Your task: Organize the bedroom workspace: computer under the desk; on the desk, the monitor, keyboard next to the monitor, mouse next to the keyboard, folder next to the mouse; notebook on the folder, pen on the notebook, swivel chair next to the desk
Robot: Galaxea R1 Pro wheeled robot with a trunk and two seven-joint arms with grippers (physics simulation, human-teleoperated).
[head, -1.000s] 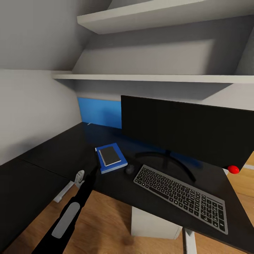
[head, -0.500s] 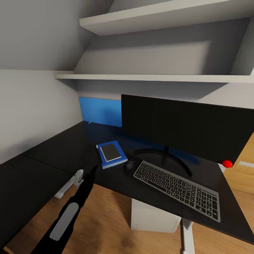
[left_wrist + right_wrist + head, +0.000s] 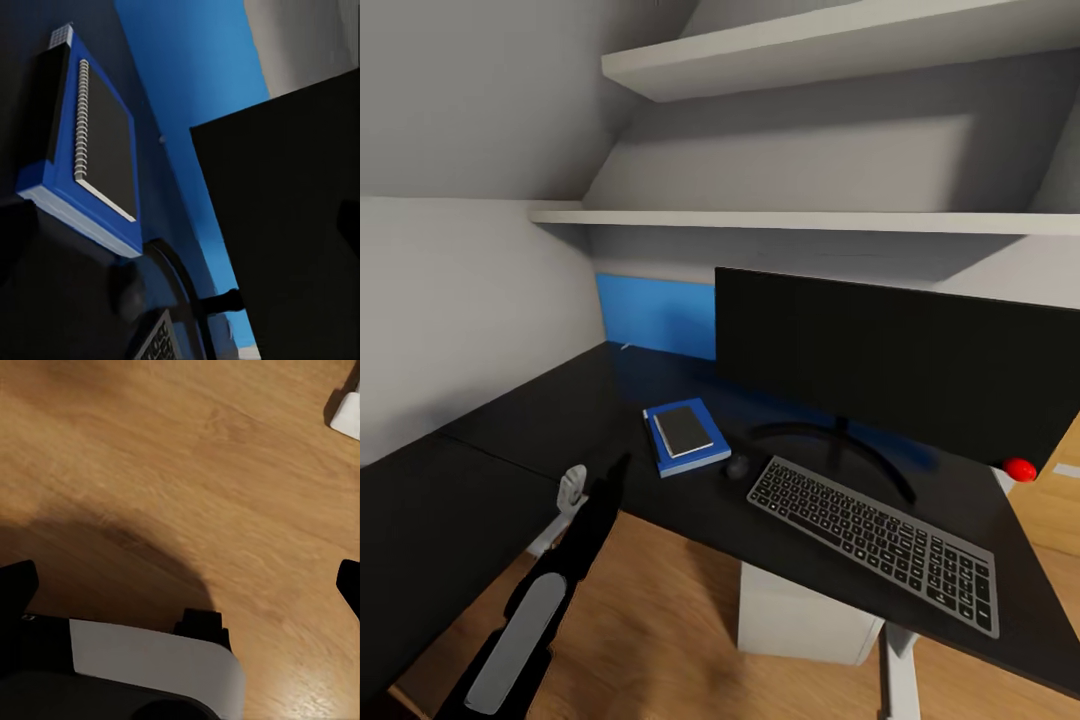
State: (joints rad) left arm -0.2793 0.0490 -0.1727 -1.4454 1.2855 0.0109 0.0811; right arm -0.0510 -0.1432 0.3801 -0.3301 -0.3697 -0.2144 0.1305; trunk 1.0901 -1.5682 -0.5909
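1. Desk, black and L-shaped, stands over a wooden floor; the left gripper hovers at its near edge, jaw state unclear.
2. Keyboard, mouse, and notebook atop the folder lie before the monitor.
3. Right gripper fingertips stand apart above the floor.
4. Shelves line the grey wall.

notebook on folder, mouse seemingly beside, keyboard before monitor

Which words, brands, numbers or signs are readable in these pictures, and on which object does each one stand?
No text can be read.
Keyboard: the keys carry pale marks, too small and blurred to read.
Notebook on the folder: plain cover, no title.
Monitor: dark screen, no brand visible; there is just a red dot at its lower corner.
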